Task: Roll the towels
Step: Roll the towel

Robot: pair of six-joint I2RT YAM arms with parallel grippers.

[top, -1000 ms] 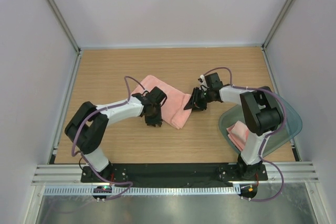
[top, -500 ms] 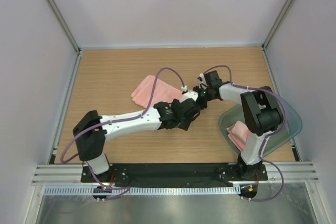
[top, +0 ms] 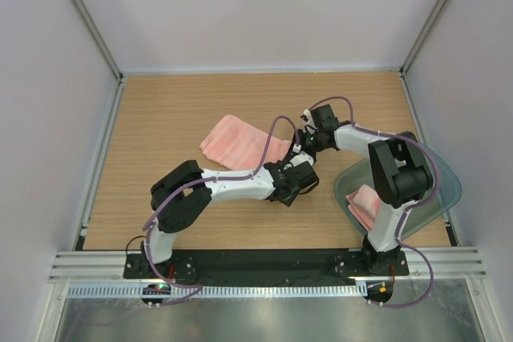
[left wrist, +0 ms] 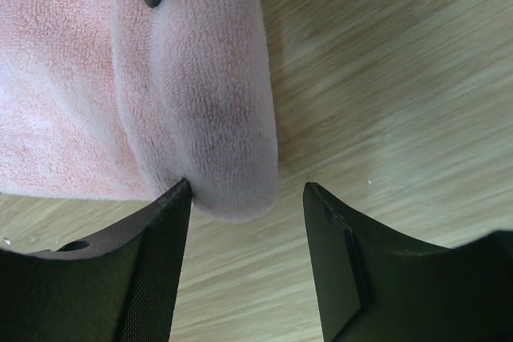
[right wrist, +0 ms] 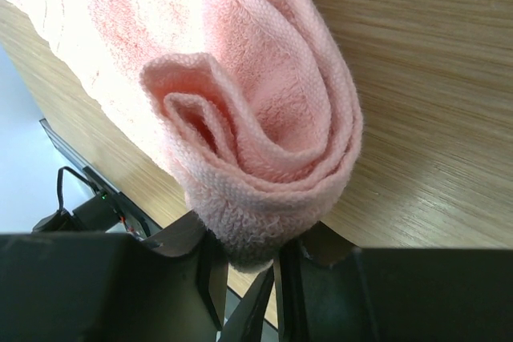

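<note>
Two towels: first towel (top: 240, 140) lying centre frame on table (top: 195, 239), rolled up at its right end; second towel (top: 362, 202) sitting in tub (top: 441, 198), lower right. Right gripper (right wrist: 248, 250) pinching rolled end tight. Left gripper (left wrist: 247, 188) hanging part open, gripping nothing, roll tip poking between jaws. Reckon rolling is only just getting going; next move calling for left jaws closing on roll, both arms turning it together. Not seeing any label or writing.

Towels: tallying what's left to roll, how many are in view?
2. One towel lies on the table, partly rolled, pinched by the right gripper; the other towel sits in the tub, where more may hide.
</note>
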